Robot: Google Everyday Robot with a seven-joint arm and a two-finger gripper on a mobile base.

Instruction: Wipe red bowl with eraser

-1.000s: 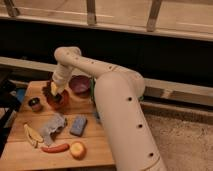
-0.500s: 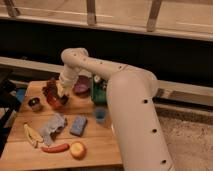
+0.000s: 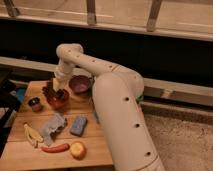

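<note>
I cannot read any text, label, brand, number or sign here. The white arm [image 3: 117, 95] has a plain surface. The red bowl [image 3: 58, 98], just under the gripper [image 3: 54, 91], has no writing on it. The other things near this bowl on the wooden table [image 3: 95, 150] also show no readable marks.

A small red bowl [image 3: 58, 100] sat upright on a wooden table, in the left half of the frame, a little below the middle. Its rim was round and its inside dark. The robot's gripper [image 3: 54, 91] was directly over the bowl, reaching down into its opening and hiding much of the inside. The eraser could not be made out.
</note>
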